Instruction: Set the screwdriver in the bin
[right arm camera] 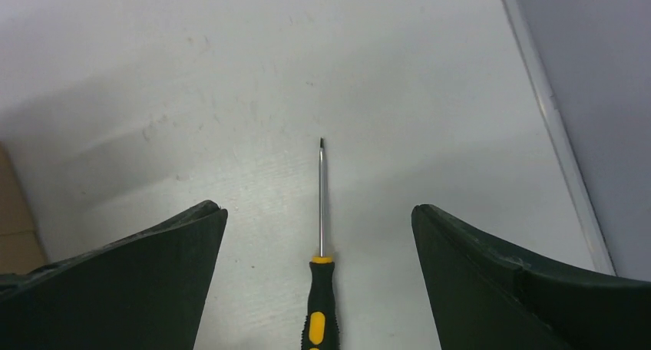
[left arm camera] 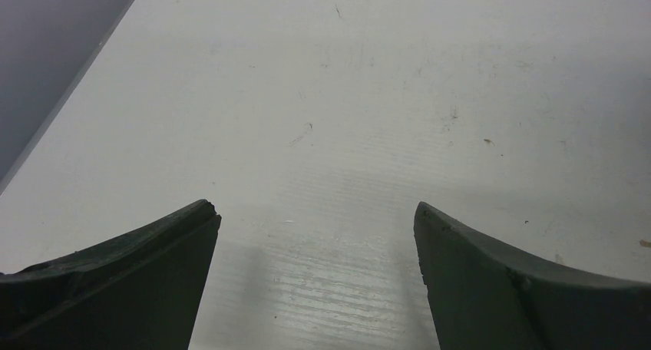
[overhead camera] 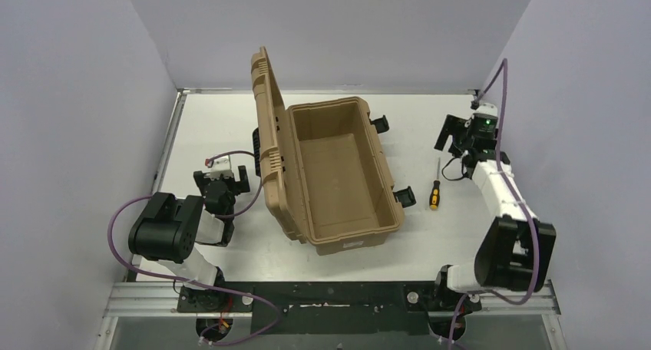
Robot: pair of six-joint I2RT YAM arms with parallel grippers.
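Between bin (overhead camera: 357, 239) and table (overhead camera: 460, 239) edge, screwdriver (overhead camera: 434, 190) flat, right hand (right arm camera: 318, 209) spread apart near it, left hand (left arm camera: 316, 206) spread apart.

No words, brand names, numbers or signs can be read in any of the three views. The bin (overhead camera: 305, 120) has a small pale strip (overhead camera: 359, 245) on its near outer wall. It could be a label, but it is too small to read. The screwdriver (right arm camera: 317, 319) handle is black and yellow, with no legible marking.
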